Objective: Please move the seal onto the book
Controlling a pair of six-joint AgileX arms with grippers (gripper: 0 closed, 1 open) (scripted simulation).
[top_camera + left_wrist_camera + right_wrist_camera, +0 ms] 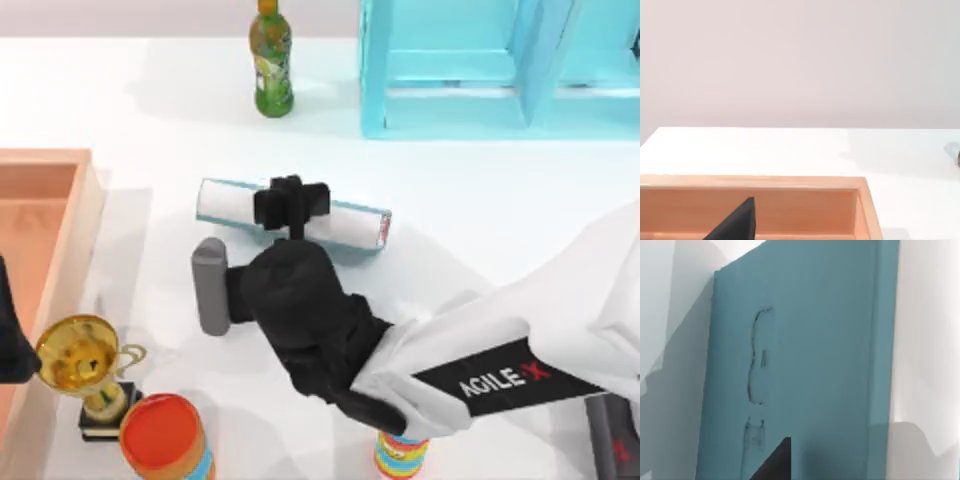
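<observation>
Right claw [291, 203] over book [345, 225], seal likely hidden

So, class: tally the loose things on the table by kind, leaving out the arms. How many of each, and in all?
Bottle: 1
Shelf unit: 1
Book: 1
Wooden tray: 1
Trophy: 1
Striped cans: 2
Total: 7

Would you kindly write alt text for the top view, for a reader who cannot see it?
The right end effector hangs over the teal book at the white table's centre. Around it stand a green bottle, a light blue shelf unit, a wooden tray and a gold trophy.
</observation>
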